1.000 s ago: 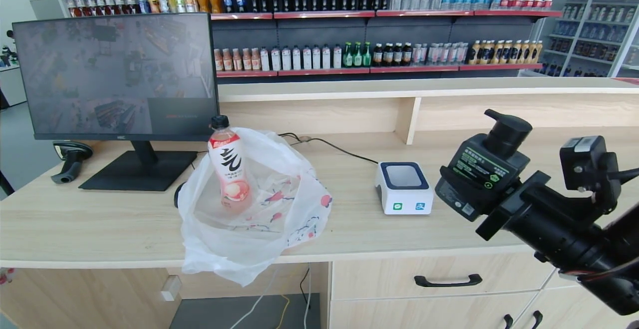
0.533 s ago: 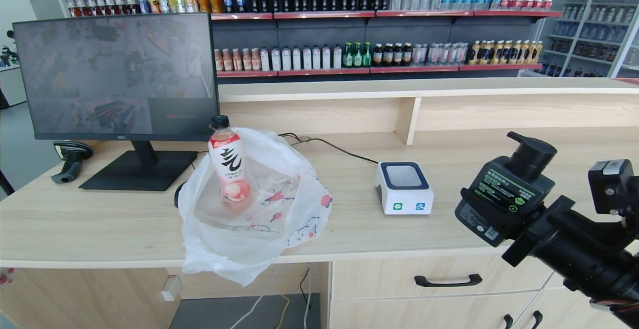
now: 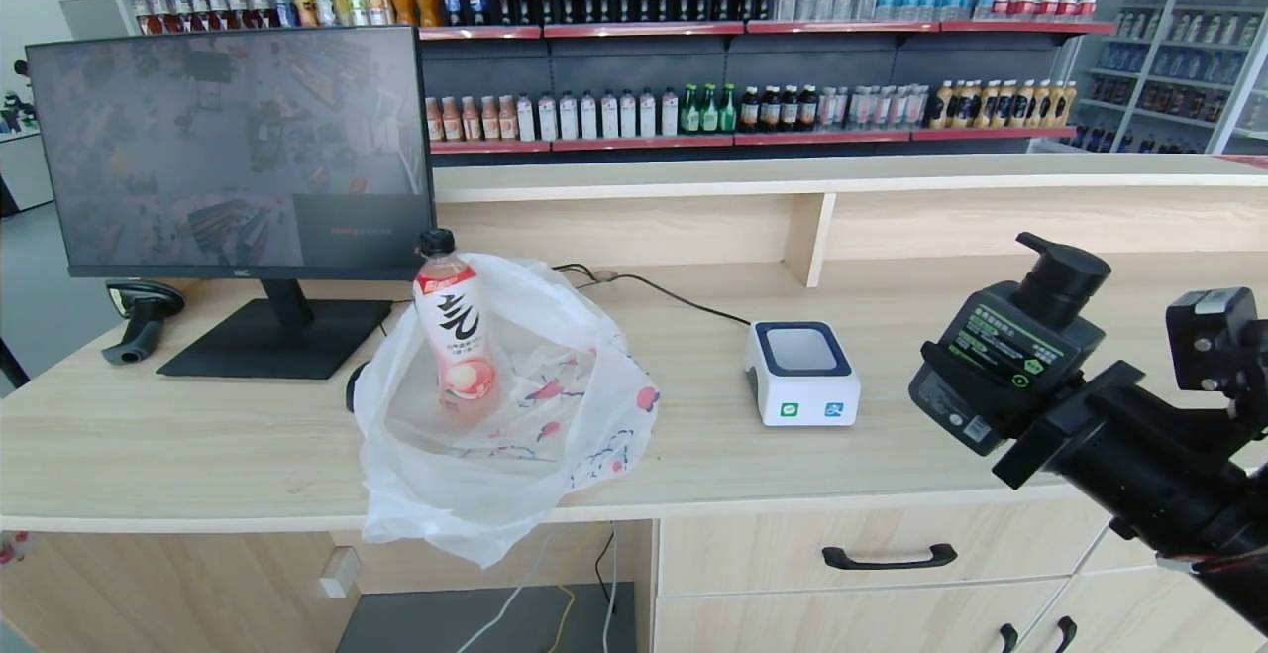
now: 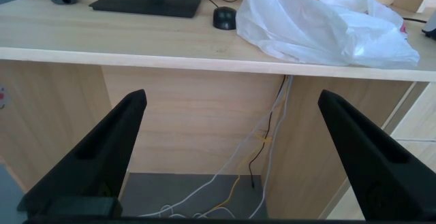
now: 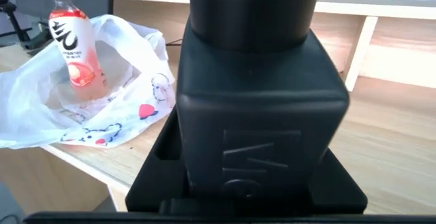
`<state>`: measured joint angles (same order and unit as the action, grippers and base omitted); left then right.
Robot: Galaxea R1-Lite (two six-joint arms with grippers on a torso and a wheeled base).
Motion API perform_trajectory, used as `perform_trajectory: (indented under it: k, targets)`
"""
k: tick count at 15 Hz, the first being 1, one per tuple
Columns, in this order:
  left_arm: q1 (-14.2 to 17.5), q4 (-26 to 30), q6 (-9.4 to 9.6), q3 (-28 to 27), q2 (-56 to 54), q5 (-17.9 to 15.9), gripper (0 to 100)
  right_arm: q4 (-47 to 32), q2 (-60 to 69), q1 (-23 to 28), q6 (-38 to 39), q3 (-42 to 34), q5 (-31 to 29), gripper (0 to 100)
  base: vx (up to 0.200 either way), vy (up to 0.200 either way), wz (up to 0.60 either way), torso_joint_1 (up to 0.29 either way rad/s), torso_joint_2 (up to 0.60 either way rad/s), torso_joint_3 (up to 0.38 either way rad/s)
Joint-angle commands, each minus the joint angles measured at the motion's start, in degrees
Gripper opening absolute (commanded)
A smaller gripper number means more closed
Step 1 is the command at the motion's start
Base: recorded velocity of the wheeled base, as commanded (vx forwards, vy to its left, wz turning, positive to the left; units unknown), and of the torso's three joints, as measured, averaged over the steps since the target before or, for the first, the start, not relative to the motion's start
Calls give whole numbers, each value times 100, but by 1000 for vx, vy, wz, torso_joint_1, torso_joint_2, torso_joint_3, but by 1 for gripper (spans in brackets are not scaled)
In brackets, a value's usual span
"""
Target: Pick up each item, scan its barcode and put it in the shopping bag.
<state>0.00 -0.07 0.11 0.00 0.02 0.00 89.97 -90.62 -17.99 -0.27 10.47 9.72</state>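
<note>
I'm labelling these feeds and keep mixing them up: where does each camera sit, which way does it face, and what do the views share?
Head view: on the head, facing forward and down at the counter, scanner and shopping bag; the right gripper holds a black bottle.
Left wrist view: low before the counter, facing its front and cables; the open left gripper frames it.
Right wrist view: behind the black bottle, facing the shopping bag.
Shared: all three show the shopping bag and pink bottle.

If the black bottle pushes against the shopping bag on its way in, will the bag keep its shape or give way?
Probably gives way: the shopping bag is thin, wrinkled film, hanging over the counter edge. It looks light, so it might slide. The standing pink bottle inside may anchor it, yet could tip.
</note>
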Motion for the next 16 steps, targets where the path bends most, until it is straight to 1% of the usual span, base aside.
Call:
perform_trajectory:
  k: [1, 3, 4, 5, 6, 7, 8, 11, 13, 16]
  targets:
    - [0, -1, -2, 0, -2, 0, 100, 3, -324, 358, -70, 34, 4, 0, 0, 0, 0, 0, 0, 0]
    - [0, -1, 7, 0, -2, 0, 100, 3, -465, 393, -43, -36, 4, 0, 0, 0, 0, 0, 0, 0]
    - [0, -1, 7, 0, -2, 0, 100, 3, -649, 648, -35, -45, 4, 0, 0, 0, 0, 0, 0, 0]
    - [0, -1, 7, 0, -2, 0, 100, 3, -711, 745, -61, -1, 4, 0, 0, 0, 0, 0, 0, 0]
    - [0, -1, 7, 0, -2, 0, 100, 3, -693, 762, -70, -19, 4, 0, 0, 0, 0, 0, 0, 0]
    - [0, -1, 7, 0, -2, 0, 100, 3, -623, 736, -114, 192, 4, 0, 0, 0, 0, 0, 0, 0]
    - [0, -1, -2, 0, -2, 0, 100, 3, -632, 666, -316, 491, 4, 0, 0, 0, 0, 0, 0, 0]
    - [0, -1, 7, 0, -2, 0, 100, 3, -614, 683, -325, 500, -5, 0, 0, 0, 0, 0, 0, 0]
    - [-9, -1, 15, 0, -2, 0, 100, 3, -667, 745, -325, 552, -145, 0, 0, 0, 0, 0, 0, 0]
    - [-9, -1, 24, 0, -2, -9, 100, 3, -667, 718, -325, 737, -154, 0, 0, 0, 0, 0, 0, 0]
